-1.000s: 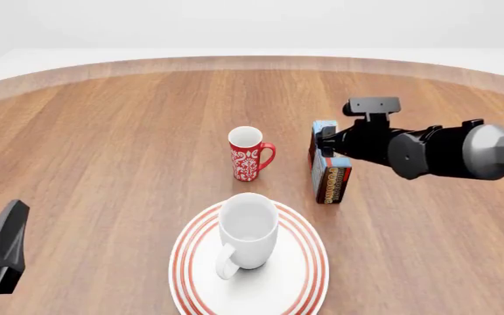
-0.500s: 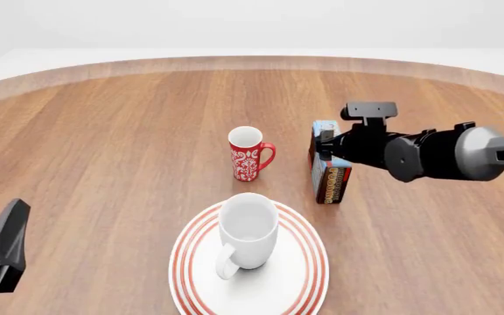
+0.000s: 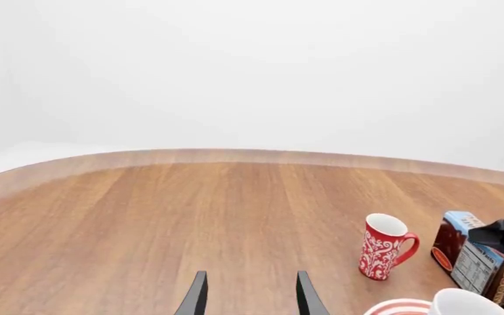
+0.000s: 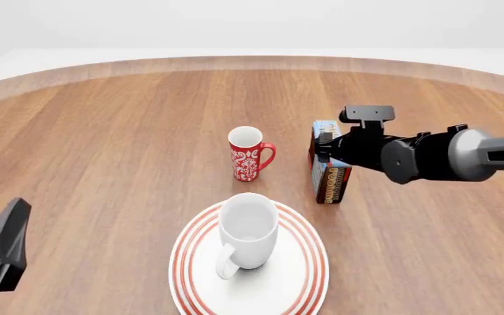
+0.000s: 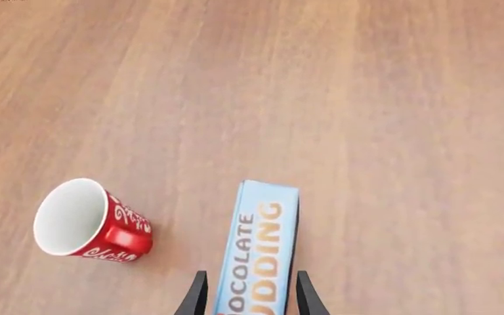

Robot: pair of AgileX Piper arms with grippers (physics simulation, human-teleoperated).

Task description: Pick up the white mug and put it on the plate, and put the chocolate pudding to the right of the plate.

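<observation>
The white mug [image 4: 247,231] stands upright on the red-ringed plate [image 4: 298,279] near the table's front edge, handle toward me. The chocolate pudding [image 4: 331,178] box stands on edge behind and to the right of the plate. My right gripper [image 4: 322,148] is open and straddles the box's top end; in the right wrist view its fingers [image 5: 199,296] flank the chocolate pudding [image 5: 256,252] with a small gap. My left gripper [image 4: 2,244] rests open with nothing in it at the front left, far from everything. In the left wrist view the left gripper [image 3: 250,298] faces bare wood.
A slimmer red mug [image 4: 249,156] with white pattern stands upright behind the plate, just left of the pudding box, handle pointing toward the box. The round wooden table's far edge [image 4: 252,62] curves across the back.
The right arm has shifted slightly left and lower over the pudding box. The box, both mugs, the plate and the left arm have stayed put.
</observation>
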